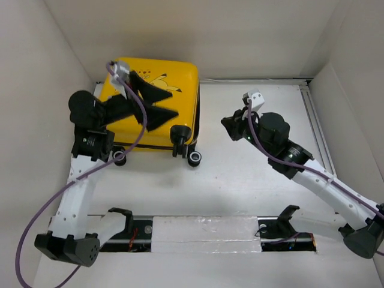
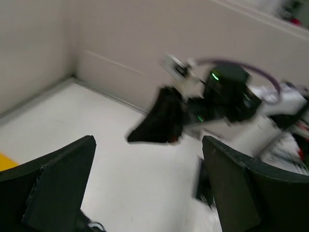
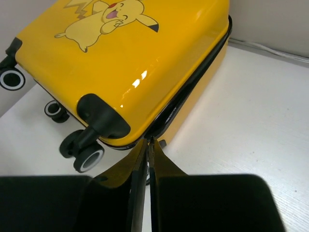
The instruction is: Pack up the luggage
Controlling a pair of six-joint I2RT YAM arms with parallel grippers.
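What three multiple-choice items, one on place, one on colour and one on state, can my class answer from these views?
1. Where on the table does the luggage lie?
A. far left
B. far right
C. near edge, centre

2. What colour is its shell?
A. pink
B. yellow
C. blue

3. The left gripper is:
A. wide open
B. shut on a wheel
C. shut, empty

Answers:
1 A: the top view shows it far back on the left.
2 B: the glossy yellow is plain.
3 A: its jaws stand far apart.
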